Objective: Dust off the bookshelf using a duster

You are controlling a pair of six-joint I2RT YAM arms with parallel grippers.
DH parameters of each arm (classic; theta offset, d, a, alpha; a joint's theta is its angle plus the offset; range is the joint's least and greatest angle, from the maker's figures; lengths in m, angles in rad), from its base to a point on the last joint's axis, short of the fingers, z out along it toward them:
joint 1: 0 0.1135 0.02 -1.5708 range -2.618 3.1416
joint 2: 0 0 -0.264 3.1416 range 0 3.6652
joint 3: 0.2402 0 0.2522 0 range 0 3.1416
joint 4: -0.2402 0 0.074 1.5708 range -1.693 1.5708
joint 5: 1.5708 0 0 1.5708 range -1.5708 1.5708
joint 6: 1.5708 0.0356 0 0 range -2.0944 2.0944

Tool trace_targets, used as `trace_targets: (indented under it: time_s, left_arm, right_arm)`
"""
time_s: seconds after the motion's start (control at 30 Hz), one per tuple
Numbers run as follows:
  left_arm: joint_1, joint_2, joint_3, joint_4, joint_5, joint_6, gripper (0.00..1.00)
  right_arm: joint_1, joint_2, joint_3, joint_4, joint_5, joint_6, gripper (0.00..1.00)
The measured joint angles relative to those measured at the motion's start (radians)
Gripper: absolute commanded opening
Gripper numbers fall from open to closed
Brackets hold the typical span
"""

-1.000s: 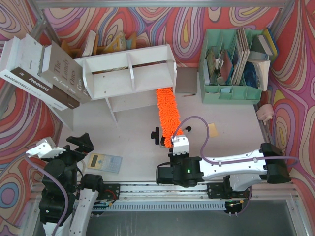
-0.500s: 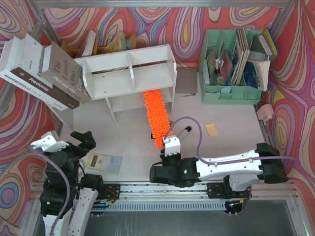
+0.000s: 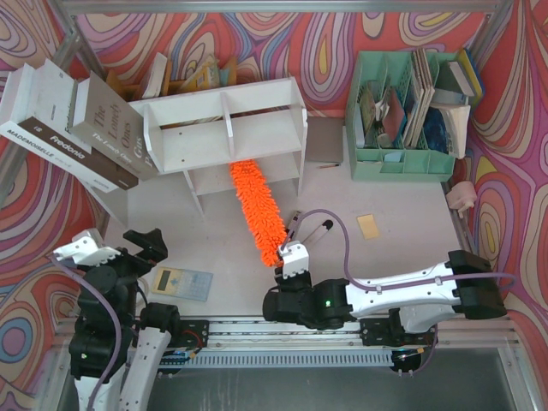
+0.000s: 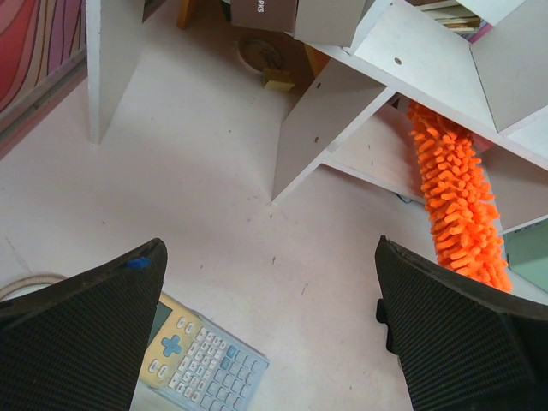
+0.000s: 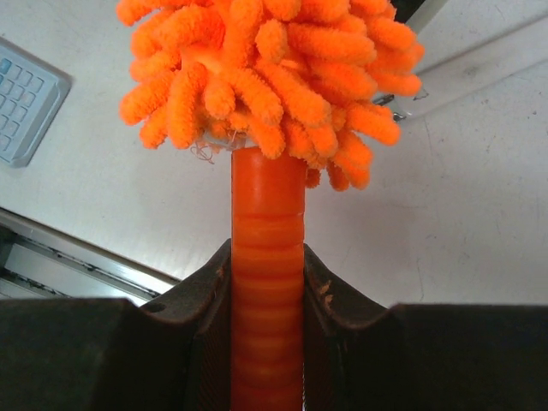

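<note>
Duster (image 3: 255, 210), shaggy orange microfibre, ribbed plastic handle (image 5: 267, 205) in right hand (image 5: 267, 278)

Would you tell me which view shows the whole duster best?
The top external view: the duster appears full length, from the right pincer to the bookshelf. The right wrist shows only its handle and nearest fluff; the left wrist, part of its head.

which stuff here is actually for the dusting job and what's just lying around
For the job:
bookshelf
duster
right gripper, shut on the duster's handle

Just lying about:
calculator
green file organiser
stacked books
yellow note
left gripper, open and holding nothing
</note>
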Motion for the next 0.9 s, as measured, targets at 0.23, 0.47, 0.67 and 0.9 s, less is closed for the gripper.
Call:
trace_targets:
  time_s: [0.23,0.47,0.67,0.9]
  left_arm:
    - [0.0,-0.003,0.0,0.0,-0.002,0.0,0.99]
    - [0.0,-0.003,0.0,-0.001,-0.016,-0.001,0.99]
    - [0.0,-0.002,0.0,-0.003,-0.028,-0.004,0.99]
    - [0.0,0.012,0.0,-0.007,-0.031,-0.005,0.99]
  right_arm:
    - [0.0,-0.025,-0.02,-0.012,0.007,0.007,0.0]
    - [0.0,-0.076,-0.019,-0.154,0.045,0.119,0.0]
    - [0.0,-0.083,0.018,-0.371,0.073,0.301,0.0]
    - [0.013,-0.09,0.094,-0.55,0.084,0.396,0.0]
